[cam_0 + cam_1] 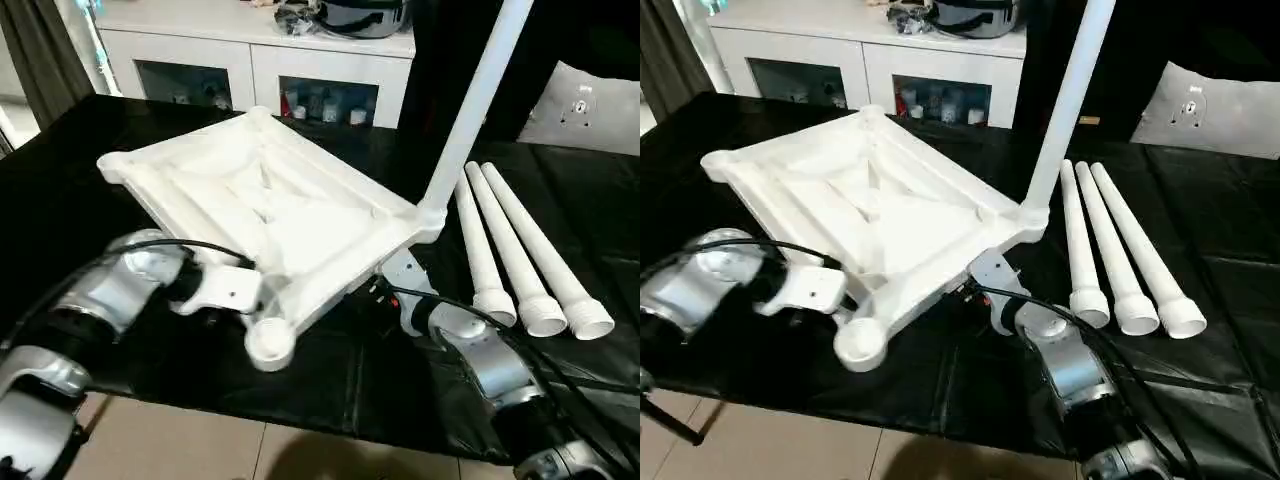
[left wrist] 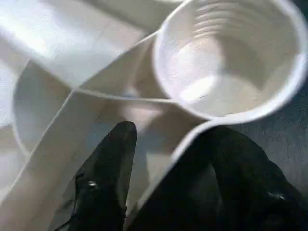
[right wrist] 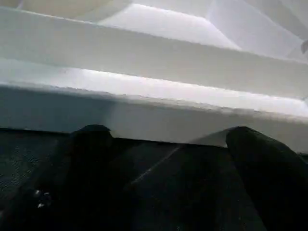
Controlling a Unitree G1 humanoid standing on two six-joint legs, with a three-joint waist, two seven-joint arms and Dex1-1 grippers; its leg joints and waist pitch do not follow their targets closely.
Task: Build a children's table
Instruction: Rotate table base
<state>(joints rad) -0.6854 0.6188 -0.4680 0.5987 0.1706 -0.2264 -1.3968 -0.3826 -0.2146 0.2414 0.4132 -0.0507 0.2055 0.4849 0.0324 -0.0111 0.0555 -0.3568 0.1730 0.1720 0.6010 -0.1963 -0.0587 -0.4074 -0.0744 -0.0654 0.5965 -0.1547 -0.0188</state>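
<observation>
The white table top (image 1: 270, 200) lies underside up and tilted on the black cloth, its ribs showing. One white leg (image 1: 475, 110) stands upright in its right corner socket. Three more legs (image 1: 525, 250) lie side by side to the right. My left gripper (image 2: 175, 130) is at the near edge beside the empty round corner socket (image 1: 270, 342), open, with one finger inside the rim and one outside. My right gripper (image 3: 168, 132) is low under the top's right edge, open wide, with its side wall just ahead and nothing between the fingers.
The black-covered work table ends at a front edge (image 1: 300, 420), with tiled floor below. A white cabinet with glass doors (image 1: 250, 60) stands behind. A grey pad (image 1: 590, 110) sits at the far right.
</observation>
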